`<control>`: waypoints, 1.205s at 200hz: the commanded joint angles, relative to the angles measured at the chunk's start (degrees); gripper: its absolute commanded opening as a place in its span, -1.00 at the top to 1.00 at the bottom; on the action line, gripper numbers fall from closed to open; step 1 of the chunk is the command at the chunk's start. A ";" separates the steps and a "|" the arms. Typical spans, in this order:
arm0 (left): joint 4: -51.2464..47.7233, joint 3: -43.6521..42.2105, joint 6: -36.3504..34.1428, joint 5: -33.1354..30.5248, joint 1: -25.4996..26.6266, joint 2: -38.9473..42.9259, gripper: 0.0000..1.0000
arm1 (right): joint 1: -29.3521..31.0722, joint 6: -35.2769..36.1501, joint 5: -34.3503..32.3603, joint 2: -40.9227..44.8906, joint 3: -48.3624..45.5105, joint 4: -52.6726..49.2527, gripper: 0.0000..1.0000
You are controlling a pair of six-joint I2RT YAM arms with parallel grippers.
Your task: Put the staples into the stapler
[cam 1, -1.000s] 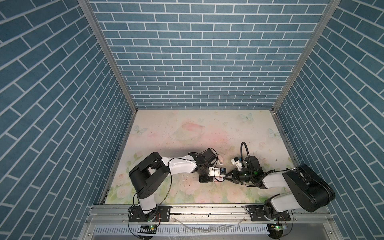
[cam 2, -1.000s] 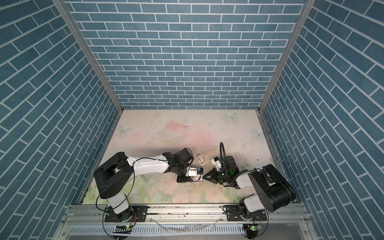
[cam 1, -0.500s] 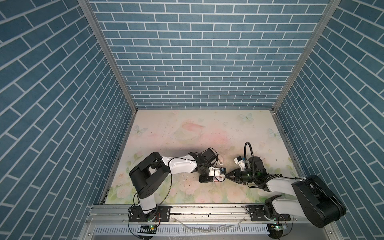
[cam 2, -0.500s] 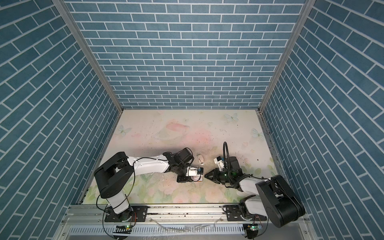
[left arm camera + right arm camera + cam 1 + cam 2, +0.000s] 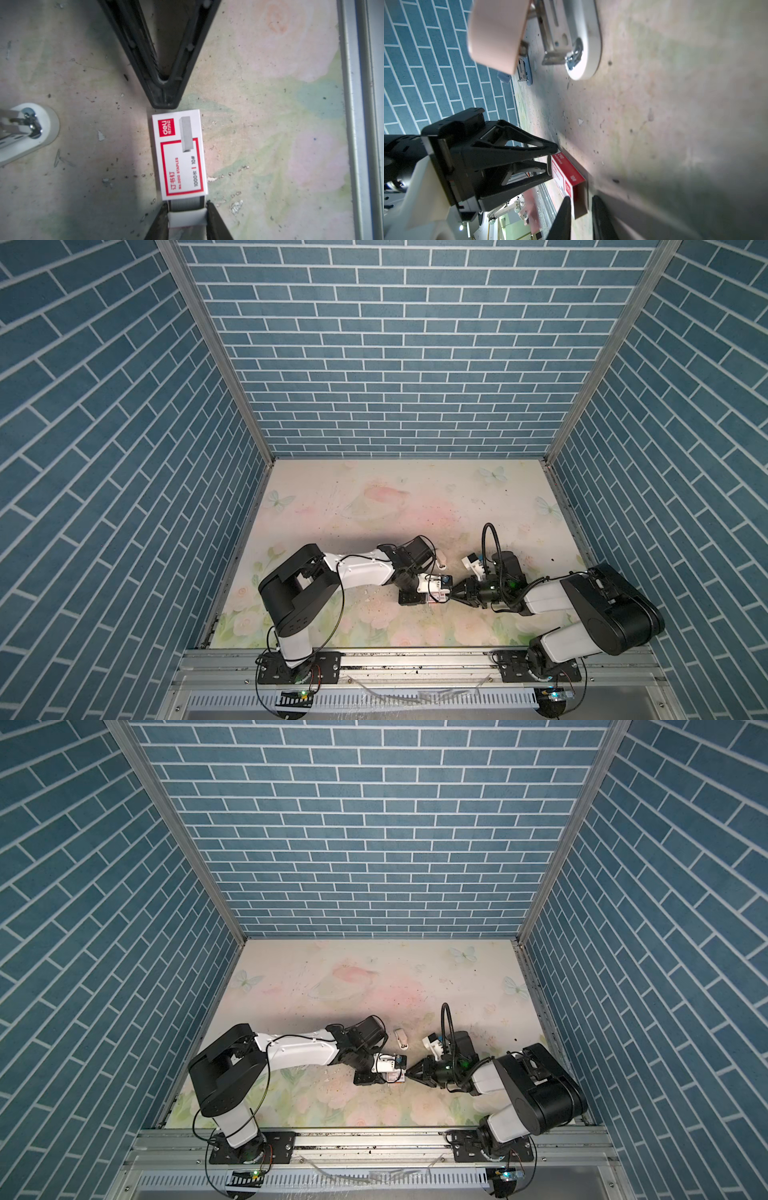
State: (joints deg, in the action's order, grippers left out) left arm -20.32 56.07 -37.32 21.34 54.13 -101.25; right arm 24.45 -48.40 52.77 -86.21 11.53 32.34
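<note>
Your red-and-white cardboard staple box (image 5: 179,154) lies flat on the floral-print tabletop (image 5: 270,99), toward the front rail. In both top views the box (image 5: 435,600) sits between the two arms. Its grey inner tray (image 5: 184,204) sticks out of one end of the sleeve. Your left gripper (image 5: 187,204) is clamped on that tray's pale end, one finger on each side.

At the box's other end is your right gripper (image 5: 164,102), its tips right at the sleeve's edge. In the right wrist view that gripper (image 5: 581,197) has its jaws a little apart, one finger beside the other, with nothing between them (I cannot tell whether the tips touch the cardboard, as the gap is too fine).

Off to the side, apart from the box, you have a stapler with a white base and a pink top (image 5: 583,52), hinged open so its metal channel shows. A second, blue stapler (image 5: 526,71) lies farther off.
</note>
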 commanded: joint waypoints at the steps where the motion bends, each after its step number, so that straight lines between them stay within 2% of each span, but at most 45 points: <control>1: -3.86 -0.88 -0.29 -0.41 -0.09 -2.11 0.39 | 0.42 -1.34 1.26 -0.91 0.28 3.39 0.60; 97: -3.85 -0.79 -0.21 -0.49 -0.08 -2.20 0.40 | 2.53 -1.96 1.59 -3.72 0.38 5.53 0.62; 178: -3.85 -0.70 -0.21 -0.60 -0.11 -2.32 0.40 | 2.89 -3.73 1.90 -7.89 -0.27 11.38 0.78; 241: -3.94 -0.72 -0.25 -0.50 -0.08 -2.15 0.40 | 2.80 -2.20 -1.19 -5.95 -1.43 9.08 0.93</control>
State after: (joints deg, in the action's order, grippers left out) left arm -20.29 56.07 -37.32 21.32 54.13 -101.25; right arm 27.00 -51.40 54.59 -92.86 11.29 43.31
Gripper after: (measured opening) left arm 0.304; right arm 0.048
